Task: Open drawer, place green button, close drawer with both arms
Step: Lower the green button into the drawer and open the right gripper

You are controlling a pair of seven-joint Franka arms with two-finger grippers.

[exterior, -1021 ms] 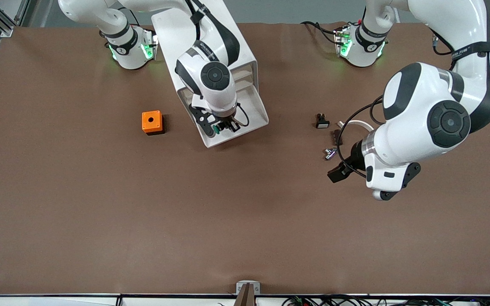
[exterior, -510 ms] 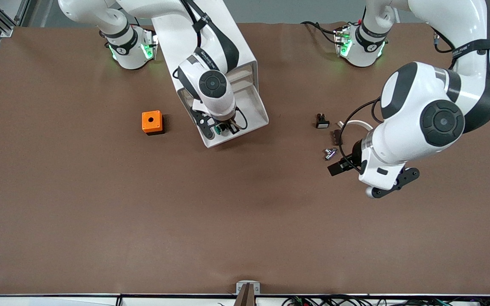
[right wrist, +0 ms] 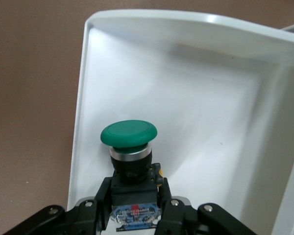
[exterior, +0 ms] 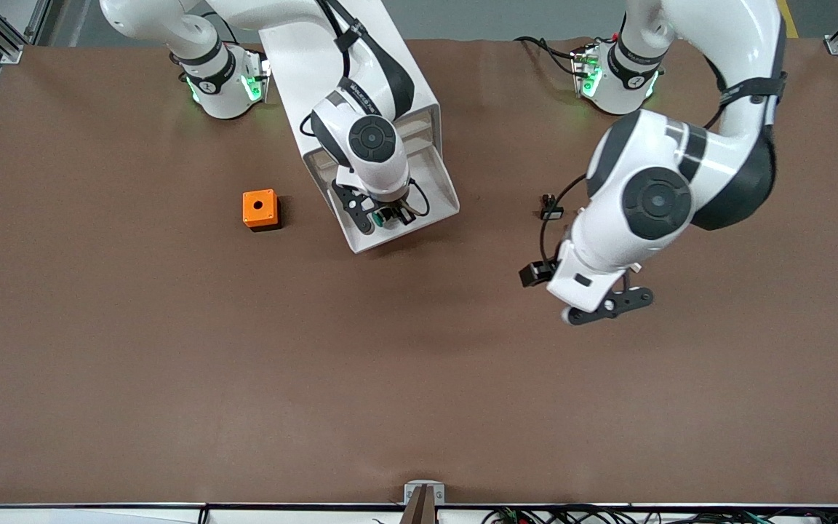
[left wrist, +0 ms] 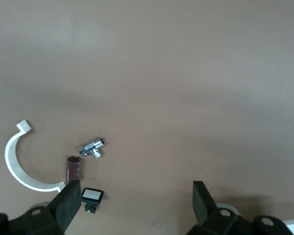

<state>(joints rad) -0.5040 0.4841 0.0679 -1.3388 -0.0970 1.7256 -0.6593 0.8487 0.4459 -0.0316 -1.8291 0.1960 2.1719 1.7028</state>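
The drawer (exterior: 442,191) is pulled out of the white cabinet (exterior: 289,51) and shows as a white tray in the right wrist view (right wrist: 83,103). My right gripper (exterior: 390,217) is over the drawer's front part. It is shut on the black-blue body of the button (exterior: 378,217), seen closer in the right wrist view (right wrist: 134,196). The button's green cap (right wrist: 129,133) points into the tray. I cannot tell whether it touches the tray floor. My left gripper (exterior: 544,275) is open and empty above bare table, seen closer in the left wrist view (left wrist: 134,208).
An orange box with a hole (exterior: 260,209) stands beside the cabinet, toward the right arm's end. A small black-and-white part (exterior: 551,212) (left wrist: 92,195), a white curved piece (left wrist: 14,166), a brown cylinder (left wrist: 73,169) and a metal part (left wrist: 92,147) lie by the left gripper.
My left arm has swung toward the cabinet and now covers most of the small parts. My right gripper stays over the drawer with the button, shifted only slightly.
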